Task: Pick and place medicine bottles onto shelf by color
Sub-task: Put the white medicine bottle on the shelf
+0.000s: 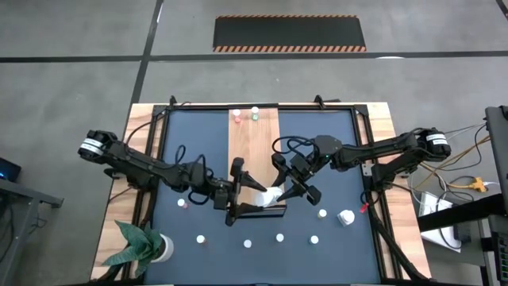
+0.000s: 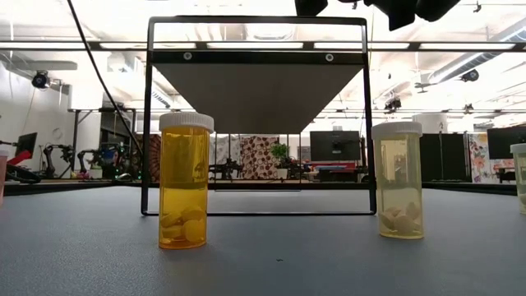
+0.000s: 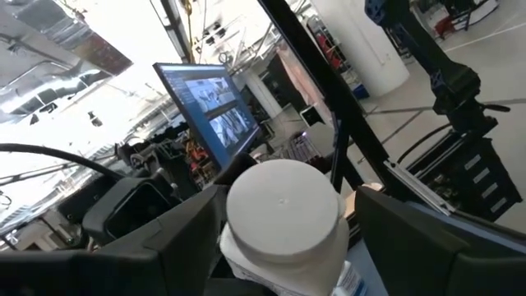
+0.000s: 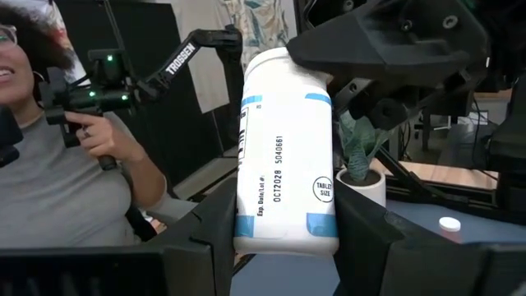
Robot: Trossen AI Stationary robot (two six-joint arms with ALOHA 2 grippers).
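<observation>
A large white medicine bottle (image 1: 272, 195) with a blue-striped label hangs above the near end of the wooden shelf (image 1: 254, 151). My right gripper (image 4: 286, 247) is shut on it. My left gripper (image 3: 283, 247) stands open, with one finger on each side of the bottle's white cap (image 3: 282, 210). A pink bottle (image 1: 236, 116) and a green bottle (image 1: 255, 113) stand on the shelf's far end. Several small bottles (image 1: 279, 237) stand on the dark mat near the table's front edge. The low view shows an orange one (image 2: 183, 181) and a pale yellow one (image 2: 399, 181). My right gripper pinches the bottle's labelled body (image 4: 283, 226) between its two fingers, near the end away from the cap. It comes roughly level from the table's right. The bottle is lifted clear of the shelf, cap end toward my left gripper. Whether my left gripper's fingers (image 3: 197, 238) touch the cap, I cannot tell.
A potted green plant (image 1: 143, 246) stands at the near left corner. A larger white bottle (image 1: 346, 217) stands on the mat at the right. The shelf is raised on a black frame (image 2: 148, 115). A person in a grey shirt (image 4: 74, 181) shows beyond the table.
</observation>
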